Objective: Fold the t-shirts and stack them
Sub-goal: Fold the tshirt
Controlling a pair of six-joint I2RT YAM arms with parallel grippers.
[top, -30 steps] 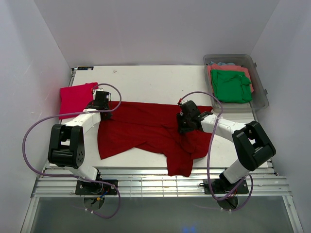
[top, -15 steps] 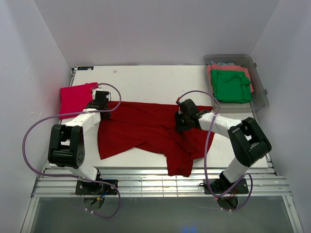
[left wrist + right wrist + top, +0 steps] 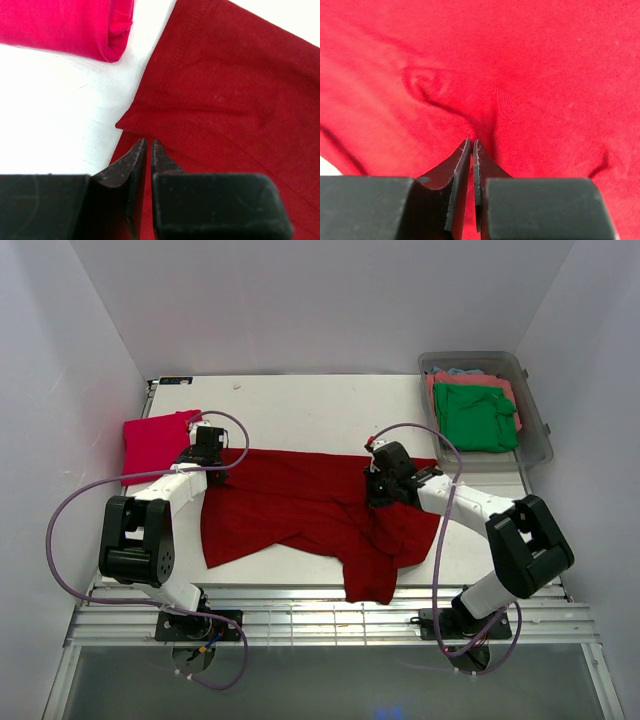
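A dark red t-shirt (image 3: 300, 505) lies spread and rumpled across the middle of the white table, with one part hanging toward the front edge. My left gripper (image 3: 205, 462) is at its left corner; in the left wrist view the gripper (image 3: 148, 142) is closed on the shirt's (image 3: 225, 100) hemmed edge. My right gripper (image 3: 380, 492) is on the shirt's right part; in the right wrist view it (image 3: 471, 142) pinches a raised wrinkle of the cloth (image 3: 520, 65). A folded pinkish-red t-shirt (image 3: 155, 440) lies at the far left, just beyond the left gripper, and also shows in the left wrist view (image 3: 60, 25).
A clear grey plastic tub (image 3: 535, 430) stands at the back right, holding a folded green shirt (image 3: 475, 415) on a coral one (image 3: 470, 380). White walls enclose the table on three sides. A slatted metal rail runs along the front edge.
My right gripper shifted slightly left and then back right and a little farther from the base, staying on the cloth. The left arm and the shirts look unchanged.
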